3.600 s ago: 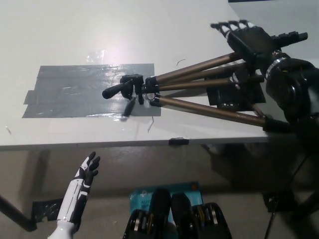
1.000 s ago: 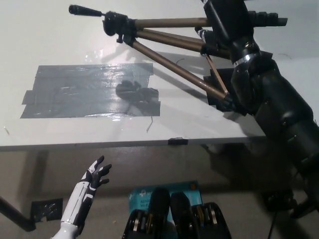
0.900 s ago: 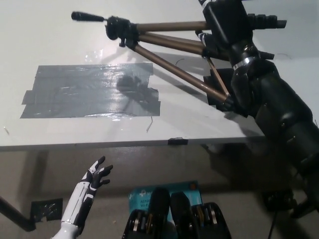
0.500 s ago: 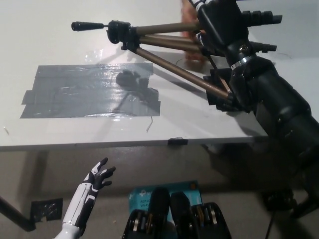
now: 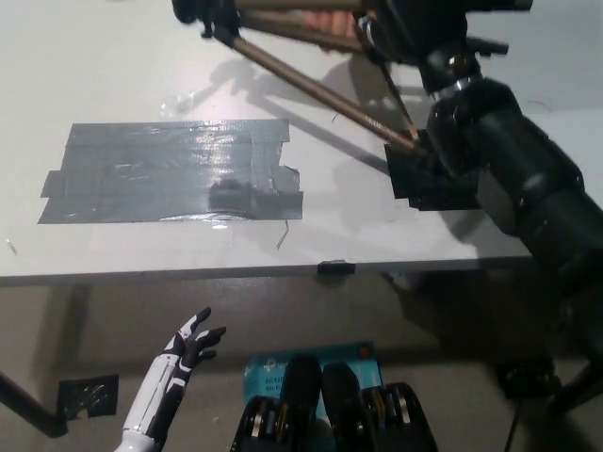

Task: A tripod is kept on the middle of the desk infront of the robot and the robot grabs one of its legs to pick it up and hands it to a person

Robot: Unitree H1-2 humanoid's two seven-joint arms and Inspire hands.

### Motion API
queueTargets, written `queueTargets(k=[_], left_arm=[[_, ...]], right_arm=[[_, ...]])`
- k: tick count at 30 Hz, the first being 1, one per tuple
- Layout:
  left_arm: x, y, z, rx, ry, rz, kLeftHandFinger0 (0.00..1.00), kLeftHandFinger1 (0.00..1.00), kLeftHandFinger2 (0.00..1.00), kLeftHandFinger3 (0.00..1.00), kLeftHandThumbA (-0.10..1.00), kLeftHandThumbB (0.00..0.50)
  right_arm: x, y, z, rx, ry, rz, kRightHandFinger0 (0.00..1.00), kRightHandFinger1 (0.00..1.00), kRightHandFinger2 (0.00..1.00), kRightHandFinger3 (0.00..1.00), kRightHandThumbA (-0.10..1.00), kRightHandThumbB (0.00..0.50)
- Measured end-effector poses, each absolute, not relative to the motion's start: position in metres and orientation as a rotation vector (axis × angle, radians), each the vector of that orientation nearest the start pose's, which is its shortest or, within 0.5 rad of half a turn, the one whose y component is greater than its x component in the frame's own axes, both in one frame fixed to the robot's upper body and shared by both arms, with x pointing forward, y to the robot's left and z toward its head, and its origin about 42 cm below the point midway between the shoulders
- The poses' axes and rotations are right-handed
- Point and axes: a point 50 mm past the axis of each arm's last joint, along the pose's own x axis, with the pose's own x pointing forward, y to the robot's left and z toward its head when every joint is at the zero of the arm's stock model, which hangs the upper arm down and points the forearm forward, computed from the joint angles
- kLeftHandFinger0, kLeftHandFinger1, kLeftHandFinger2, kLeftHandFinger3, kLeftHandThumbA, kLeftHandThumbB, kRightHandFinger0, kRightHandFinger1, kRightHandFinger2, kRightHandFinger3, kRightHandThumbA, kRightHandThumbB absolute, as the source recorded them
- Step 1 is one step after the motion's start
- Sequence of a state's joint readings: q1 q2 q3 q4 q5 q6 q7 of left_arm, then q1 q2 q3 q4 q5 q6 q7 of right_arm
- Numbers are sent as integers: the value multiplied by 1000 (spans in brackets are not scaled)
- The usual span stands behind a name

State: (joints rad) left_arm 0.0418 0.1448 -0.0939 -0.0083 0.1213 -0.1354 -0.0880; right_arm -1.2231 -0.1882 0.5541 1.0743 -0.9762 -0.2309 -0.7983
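Tripod (image 5: 320, 90) aloft in right hand (image 5: 415, 24); teal item's (image 5: 267, 369) writing unreadable.

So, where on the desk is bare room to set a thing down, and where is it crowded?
Free: the desk left of the tripod and beyond the tape; the strip between tape and front edge; the gap between tape and black patch. Crowded: far right, with tripod, right arm and a person's hand. The left robot hand hangs below the edge.
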Motion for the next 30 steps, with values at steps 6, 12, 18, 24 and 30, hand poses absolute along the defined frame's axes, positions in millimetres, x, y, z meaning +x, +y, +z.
queueTargets(k=[6, 12, 18, 24, 30], left_arm=[[265, 228, 93, 263, -84, -196, 879, 882, 845, 955, 1000, 94], [265, 229, 90, 262, -72, -195, 884, 901, 858, 962, 1000, 122], [265, 229, 89, 262, -66, -195, 883, 924, 888, 989, 1000, 92], [265, 228, 88, 262, -64, -197, 951, 979, 965, 1000, 1000, 122], [267, 228, 89, 262, -67, -198, 1000, 1000, 1000, 1000, 1000, 128]], right_arm=[[553, -107, 362, -1293, -1062, -144, 1000, 1000, 1000, 1000, 646, 500], [544, -103, 343, -1267, -973, -55, 1000, 1000, 1000, 1000, 760, 500], [534, -104, 325, -1237, -877, 18, 1000, 1000, 1000, 1000, 796, 500], [521, -113, 319, -1191, -800, 76, 1000, 1000, 1000, 1000, 1000, 500], [502, -132, 333, -1120, -787, 101, 1000, 1000, 1000, 1000, 1000, 430]])
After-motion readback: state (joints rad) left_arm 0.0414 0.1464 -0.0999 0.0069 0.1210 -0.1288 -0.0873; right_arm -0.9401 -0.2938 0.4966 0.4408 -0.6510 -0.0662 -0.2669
